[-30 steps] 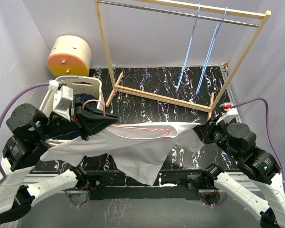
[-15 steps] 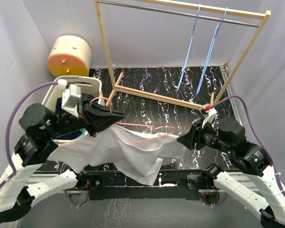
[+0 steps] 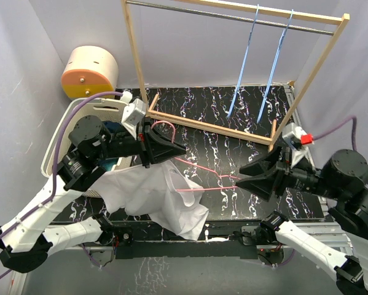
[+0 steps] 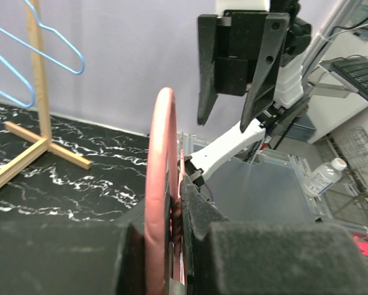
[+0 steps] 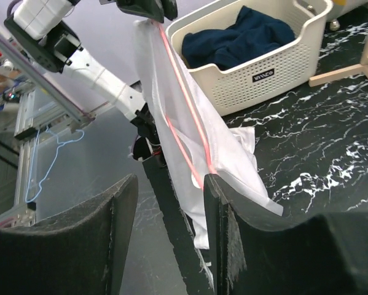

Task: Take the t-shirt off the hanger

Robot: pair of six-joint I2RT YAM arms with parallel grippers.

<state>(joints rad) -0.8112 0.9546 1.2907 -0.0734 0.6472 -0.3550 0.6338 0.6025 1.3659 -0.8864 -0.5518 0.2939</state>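
My left gripper (image 3: 171, 146) is clenched on the stiff hanger (image 3: 202, 170) — right gripper (image 3: 248, 176) open, empty. The soft t-shirt (image 3: 150, 193) sags below my left — I'd pinch its loose hem.

The right end effector (image 3: 245, 177) has let go of the t-shirt (image 3: 148, 195). Its jaws now stand apart with nothing between them, and it has risen. The left end effector (image 3: 174, 147) has lowered slightly and moved toward the middle of the surface (image 3: 233, 110). The t-shirt, before stretched wide between both arms, now hangs bunched at the left end of the hanger (image 3: 202, 169), and most of the pink wire is bare.
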